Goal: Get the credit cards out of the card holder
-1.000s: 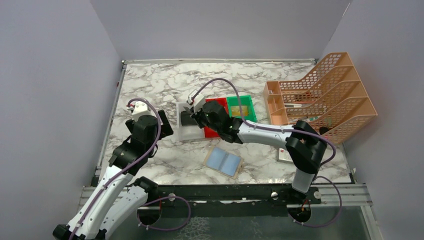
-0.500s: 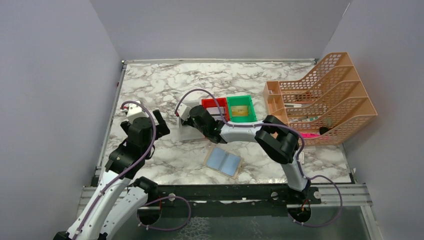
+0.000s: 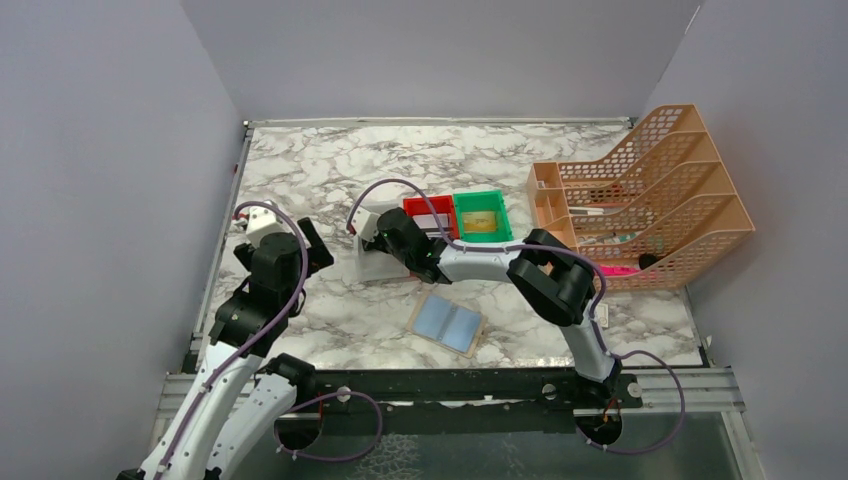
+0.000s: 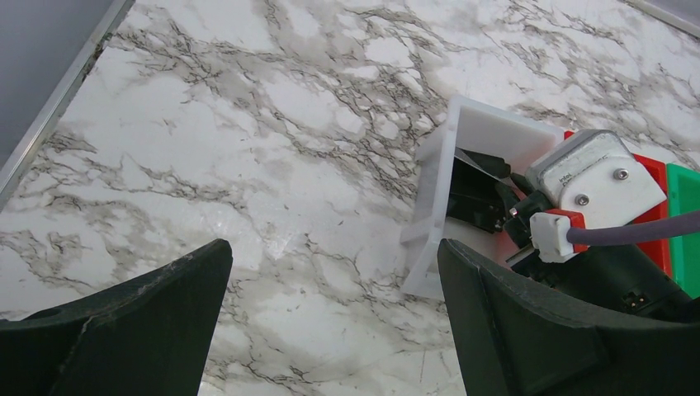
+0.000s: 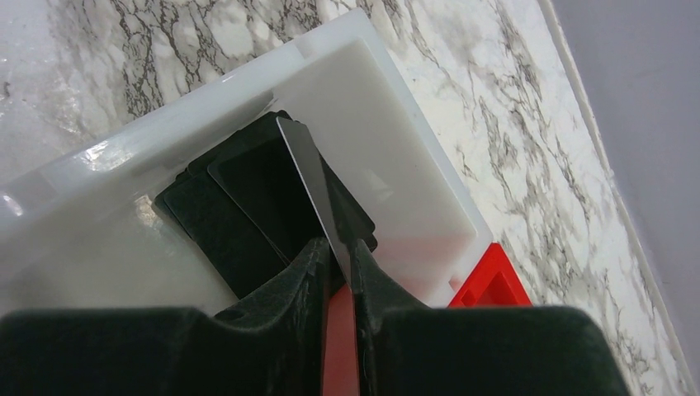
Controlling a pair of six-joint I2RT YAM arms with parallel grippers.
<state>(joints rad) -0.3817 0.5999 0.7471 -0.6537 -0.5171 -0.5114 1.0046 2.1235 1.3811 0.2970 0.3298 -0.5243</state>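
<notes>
The card holder (image 3: pixel 447 322) lies open on the marble table, tan edges round bluish-grey sleeves, with neither gripper touching it. My right gripper (image 5: pixel 340 252) is starting to let go of one thin greyish credit card (image 5: pixel 312 177), edge-on over the white tray (image 5: pixel 388 157). Dark cards (image 5: pixel 239 210) lie flat in that tray. In the top view the right gripper (image 3: pixel 376 243) is over the tray (image 3: pixel 362 268). My left gripper (image 4: pixel 334 272) is open and empty above bare marble, left of the tray (image 4: pixel 435 198). It is at the left in the top view (image 3: pixel 318 250).
A red bin (image 3: pixel 430 208) and a green bin (image 3: pixel 481 217) stand to the right of the white tray. An orange mesh file rack (image 3: pixel 650 195) fills the right side. Grey walls close in the table on the left, back and right.
My right arm has swung left and brought the held card down over the white tray. My left arm has drawn back a little to the left, still open.
</notes>
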